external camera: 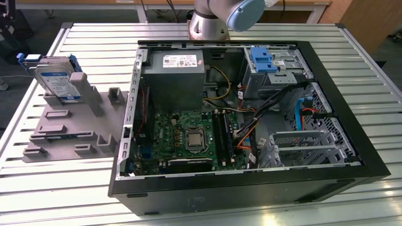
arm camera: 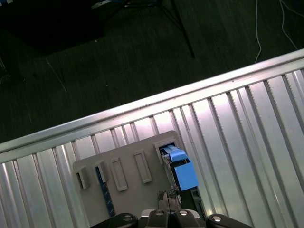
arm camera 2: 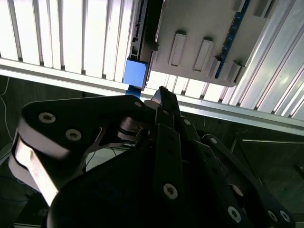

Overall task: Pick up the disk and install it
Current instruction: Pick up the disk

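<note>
Disk (external camera: 56, 82) is stood on edge, top leaning back, in the grey fixture block (external camera: 69, 127) at the table's (external camera: 251, 33) far corner, the exterior view's left, almost directly beneath the clenched, empty pincer (arm camera: 165, 197).

Strong glare on metal table (arm camera 2: 57, 33)
</note>
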Robot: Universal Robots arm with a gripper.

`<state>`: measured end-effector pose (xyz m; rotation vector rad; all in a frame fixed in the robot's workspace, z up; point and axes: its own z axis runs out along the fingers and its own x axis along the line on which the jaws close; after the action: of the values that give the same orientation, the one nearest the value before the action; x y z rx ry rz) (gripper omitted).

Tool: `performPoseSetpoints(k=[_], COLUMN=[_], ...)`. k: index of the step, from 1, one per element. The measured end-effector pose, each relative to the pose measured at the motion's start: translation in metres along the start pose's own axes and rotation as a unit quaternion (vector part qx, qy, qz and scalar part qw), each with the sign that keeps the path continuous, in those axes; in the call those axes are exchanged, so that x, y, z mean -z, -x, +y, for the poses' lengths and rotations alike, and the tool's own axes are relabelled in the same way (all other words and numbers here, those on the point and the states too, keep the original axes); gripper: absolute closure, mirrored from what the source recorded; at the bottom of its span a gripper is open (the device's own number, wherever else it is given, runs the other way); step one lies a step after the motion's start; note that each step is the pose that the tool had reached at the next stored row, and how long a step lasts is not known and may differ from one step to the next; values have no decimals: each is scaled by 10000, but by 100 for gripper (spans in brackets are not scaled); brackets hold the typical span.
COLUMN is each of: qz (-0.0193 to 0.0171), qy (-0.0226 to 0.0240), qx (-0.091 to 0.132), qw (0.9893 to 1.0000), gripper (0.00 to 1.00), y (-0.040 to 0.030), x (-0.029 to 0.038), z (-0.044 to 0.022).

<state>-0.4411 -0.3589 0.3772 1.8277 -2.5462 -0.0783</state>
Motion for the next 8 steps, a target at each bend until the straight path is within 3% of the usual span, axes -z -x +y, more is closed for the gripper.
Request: performPoseSetpoints(k=[5,8], qz=[1,10], qy=[0,5], qx=[37,238], qw=[10000,9997], gripper=[89,89], y=[0,0], x=[-1,-1], z=[0,0])
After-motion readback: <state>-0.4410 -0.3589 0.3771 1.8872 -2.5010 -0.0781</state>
